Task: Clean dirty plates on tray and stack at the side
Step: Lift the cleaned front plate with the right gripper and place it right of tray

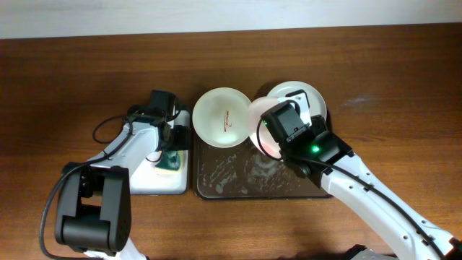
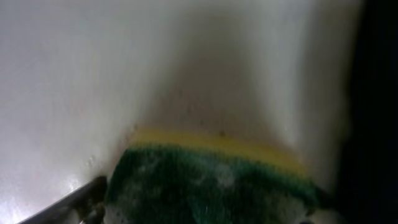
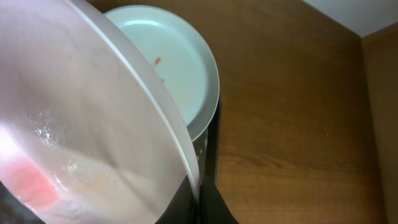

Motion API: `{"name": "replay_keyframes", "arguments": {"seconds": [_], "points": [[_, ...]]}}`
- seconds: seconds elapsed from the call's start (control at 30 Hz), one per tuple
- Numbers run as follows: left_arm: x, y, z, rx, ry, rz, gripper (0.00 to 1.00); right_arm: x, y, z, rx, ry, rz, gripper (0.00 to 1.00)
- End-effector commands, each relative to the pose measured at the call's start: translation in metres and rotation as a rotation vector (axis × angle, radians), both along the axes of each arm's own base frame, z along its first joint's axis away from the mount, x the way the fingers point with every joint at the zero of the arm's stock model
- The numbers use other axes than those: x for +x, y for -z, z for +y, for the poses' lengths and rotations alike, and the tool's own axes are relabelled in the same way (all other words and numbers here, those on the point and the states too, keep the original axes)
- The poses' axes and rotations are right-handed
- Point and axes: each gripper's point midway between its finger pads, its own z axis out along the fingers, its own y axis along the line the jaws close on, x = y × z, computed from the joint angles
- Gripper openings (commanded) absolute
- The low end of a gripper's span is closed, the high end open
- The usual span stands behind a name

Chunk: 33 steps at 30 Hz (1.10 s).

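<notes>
The tilted plate (image 1: 257, 120) hangs over the foamy brown tray (image 1: 216, 184), its rim clamped in our right gripper (image 1: 268, 137). A red-smeared white plate (image 1: 221, 117) and a pale green plate (image 1: 304, 96) lie at the tray's far edge. Our left gripper (image 1: 172, 150) is at the sponge (image 2: 211, 180) on the small white tray (image 1: 148, 184); we cannot tell its grip.

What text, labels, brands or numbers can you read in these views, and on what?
None can be read in any view.
White plate: a red smear, not writing.
Right arm: a green light, no label.
Sponge: blurred, no print shows.
Tilted plate: no print shows.
</notes>
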Motion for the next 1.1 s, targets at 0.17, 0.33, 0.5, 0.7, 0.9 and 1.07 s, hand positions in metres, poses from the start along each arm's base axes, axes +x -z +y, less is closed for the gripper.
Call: {"name": "replay_keyframes", "arguments": {"seconds": [0.17,0.33,0.5,0.7,0.9,1.07], "points": [[-0.039,-0.001,-0.008,-0.06,0.021,0.166,0.87,0.003,-0.016,0.007,0.055,-0.003,-0.042,0.04],[-0.044,0.0,-0.008,-0.057,0.021,0.185,0.52,0.003,-0.016,0.007,0.055,-0.003,-0.042,0.04],[-0.044,0.0,-0.007,-0.049,0.021,0.182,0.0,0.002,-0.015,0.005,0.084,0.035,-0.049,0.04],[-0.042,-0.001,-0.005,-0.044,0.016,0.177,0.0,0.008,-0.002,-0.018,0.239,0.146,0.006,0.04],[-0.038,-0.004,-0.005,-0.046,0.016,0.168,0.76,0.016,0.014,-0.073,0.538,0.308,0.094,0.04],[-0.038,-0.004,-0.005,-0.046,0.015,0.167,0.82,0.009,0.017,-0.148,0.709,0.531,0.063,0.03]]}}
